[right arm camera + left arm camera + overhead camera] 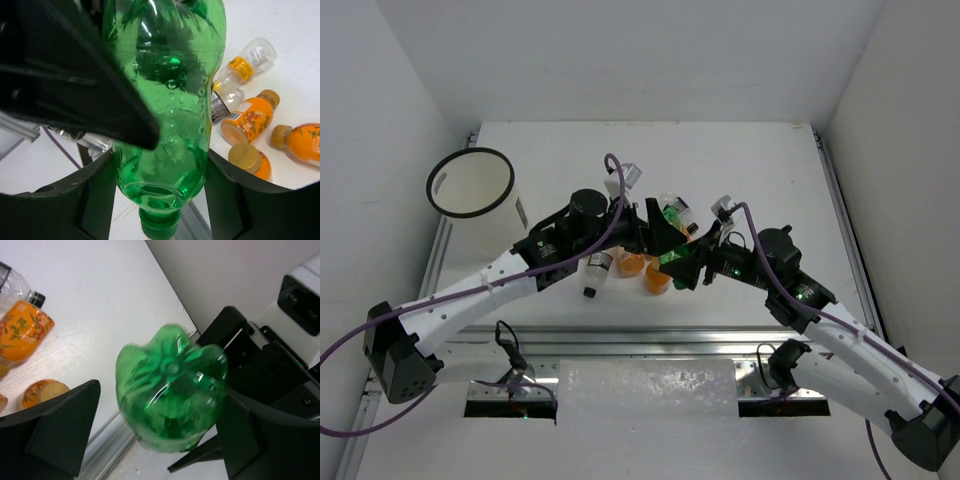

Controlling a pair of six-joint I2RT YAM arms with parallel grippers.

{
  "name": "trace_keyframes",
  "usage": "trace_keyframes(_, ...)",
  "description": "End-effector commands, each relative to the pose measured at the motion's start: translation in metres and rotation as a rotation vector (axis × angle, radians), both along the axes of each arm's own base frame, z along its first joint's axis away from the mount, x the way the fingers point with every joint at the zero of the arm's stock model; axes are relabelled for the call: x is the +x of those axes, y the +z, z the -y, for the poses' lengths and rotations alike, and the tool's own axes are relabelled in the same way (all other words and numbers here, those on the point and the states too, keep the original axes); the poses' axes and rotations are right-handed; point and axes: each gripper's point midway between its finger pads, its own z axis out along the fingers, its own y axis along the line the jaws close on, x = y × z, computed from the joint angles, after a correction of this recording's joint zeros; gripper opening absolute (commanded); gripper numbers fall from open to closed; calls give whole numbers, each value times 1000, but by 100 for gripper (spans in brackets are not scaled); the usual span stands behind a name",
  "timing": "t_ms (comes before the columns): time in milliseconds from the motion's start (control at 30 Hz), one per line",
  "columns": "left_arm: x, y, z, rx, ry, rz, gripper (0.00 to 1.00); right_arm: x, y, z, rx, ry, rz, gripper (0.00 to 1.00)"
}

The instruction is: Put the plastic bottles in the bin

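Bottle of green plastic (170, 125) hangs pinched in the right claw (160, 197), base inside the spread left claw (159, 432).

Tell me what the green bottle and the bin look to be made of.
The green bottle: thin, glossy, see-through green plastic, judging by its moulded dimples, petal-shaped base and bright highlights. The bin: opaque white with a dull finish and thin black rim, probably plastic, though this view cannot settle it.

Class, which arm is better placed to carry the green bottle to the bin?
Left: the bin is on the left, and the left tool, open, straddles the green bottle.
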Motion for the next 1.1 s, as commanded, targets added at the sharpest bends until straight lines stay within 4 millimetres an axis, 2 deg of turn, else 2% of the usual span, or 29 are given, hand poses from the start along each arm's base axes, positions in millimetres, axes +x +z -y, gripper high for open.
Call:
trace_keyframes(0,21,39,0,-69,81,115,85,-11,34,-10,53,84,99,10)
trace_keyframes(33,21,41,2,-76,70,124,58,-11,33,-10,52,85,99,10)
trace_keyframes(67,20,44,4,-85,61,131,36,-12,33,-11,53,94,104,11)
trace_keyframes(100,20,48,6,-89,51,134,0,-13,34,-10,53,93,109,18)
trace_keyframes(133,20,50,7,-89,50,136,0,-8,33,-7,50,57,108,32)
trace_keyframes(167,23,52,1,-81,80,135,0,-7,36,-3,60,30,114,78)
trace_keyframes(200,26,54,-5,-70,118,137,0,-5,32,1,49,4,106,99)
trace_keyframes(233,31,57,-13,-61,169,136,0,0,30,7,33,-44,100,99)
trace_keyframes(267,45,63,-40,-17,317,139,0,16,28,21,7,-167,97,99)
trace_keyframes(300,54,67,-58,13,403,137,0,20,13,33,-57,-234,48,99)
trace_keyframes(333,61,73,-79,34,495,125,0,25,15,43,-86,-298,34,99)
trace_keyframes(367,75,84,-130,103,687,118,0,39,9,63,-128,-432,10,99)
trace_keyframes(400,80,91,-159,129,782,113,0,38,-7,75,-200,-480,-39,99)
trace_keyframes(433,81,84,-191,198,868,79,0,40,-9,81,-228,-513,-51,99)
trace_keyframes(467,89,105,-245,197,1044,91,0,41,-13,85,-262,-523,-52,99)
trace_keyframes(533,87,108,-298,277,1179,75,0,40,-27,85,-322,-507,-78,99)
trace_keyframes(567,86,117,-342,299,1313,73,0,39,-31,85,-343,-497,-80,99)
trace_keyframes(633,82,117,-379,363,1412,49,0,39,-40,82,-370,-472,-86,99)
trace_keyframes(667,82,115,-408,389,1497,24,0,39,-44,81,-389,-454,-75,99)
trace_keyframes(733,82,109,-437,433,1571,-2,0,37,-48,68,-385,-377,-50,99)
trace_keyframes(767,84,99,-458,460,1623,-39,0,40,-55,63,-412,-349,-45,99)
trace_keyframes(833,90,95,-474,442,1656,-40,5,41,-59,53,-429,-295,-49,99)
trace_keyframes(867,95,85,-481,439,1650,-62,11,43,-72,50,-471,-279,-79,99)
trace_keyframes(933,109,75,-487,435,1636,-79,22,45,-78,39,-467,-238,-83,99)
trace_keyframes(967,114,69,-487,441,1626,-95,30,47,-82,36,-471,-229,-85,99)
trace_keyframes(1000,118,64,-487,444,1618,-109,41,52,-87,31,-471,-223,-88,99)
trace_keyframes(1067,125,47,-485,449,1595,-150,71,54,-93,25,-484,-208,-105,99)
